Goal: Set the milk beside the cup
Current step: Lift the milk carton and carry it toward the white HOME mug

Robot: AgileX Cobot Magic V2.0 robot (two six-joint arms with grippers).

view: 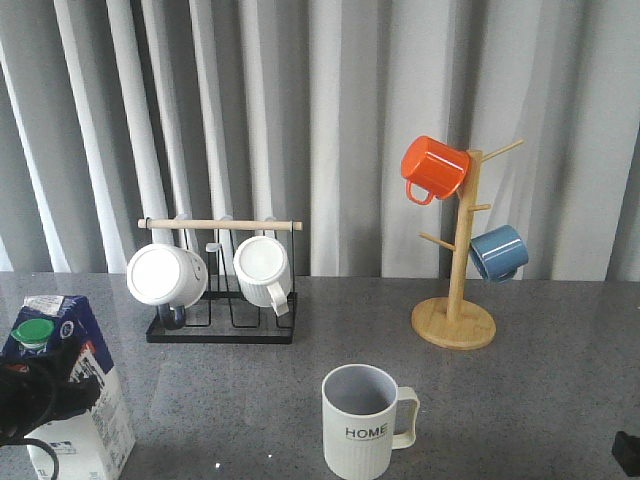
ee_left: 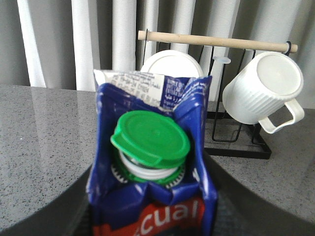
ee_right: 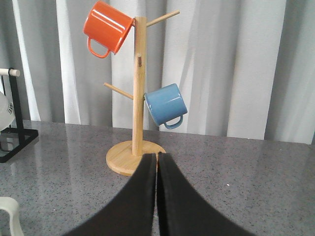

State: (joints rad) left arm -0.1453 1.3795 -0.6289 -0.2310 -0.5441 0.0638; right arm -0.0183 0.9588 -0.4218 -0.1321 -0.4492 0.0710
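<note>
1. Left gripper (view: 40, 395) clamped on the milk (view: 70, 385), jaws pressing both sides of the carton, at the desk's (view: 250, 390) near-left corner.
2. Cup (view: 362, 423) upright near front centre, well apart from the milk.
3. Right gripper (ee_right: 156, 196) empty, jaws closed together, facing the wooden mug tree (ee_right: 137, 93).

Pale pleated curtain (view: 350, 120) behind grey speckled table (view: 540, 400).

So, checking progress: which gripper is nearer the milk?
Left. The left gripper grips the milk itself; the right gripper is far across the table, fingers together.
</note>
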